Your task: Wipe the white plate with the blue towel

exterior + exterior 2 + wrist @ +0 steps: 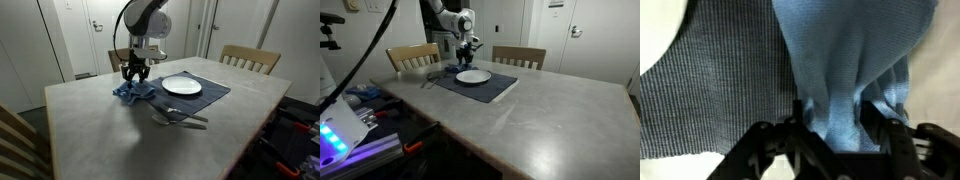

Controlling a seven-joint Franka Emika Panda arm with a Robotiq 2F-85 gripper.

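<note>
The blue towel lies bunched on the table at the corner of a dark grey placemat. My gripper is down on it and opening around its cloth. In the wrist view the towel rises in folds between my fingers, with the placemat's weave beside it. The white plate sits on the placemat, apart from the towel. In an exterior view my gripper hangs just behind the plate; the towel is hard to make out there.
A fork and spoon lie on the table in front of the placemat. Wooden chairs stand at the table's far side, and another chair shows at the near left in an exterior view. A cluttered bench stands beside the table.
</note>
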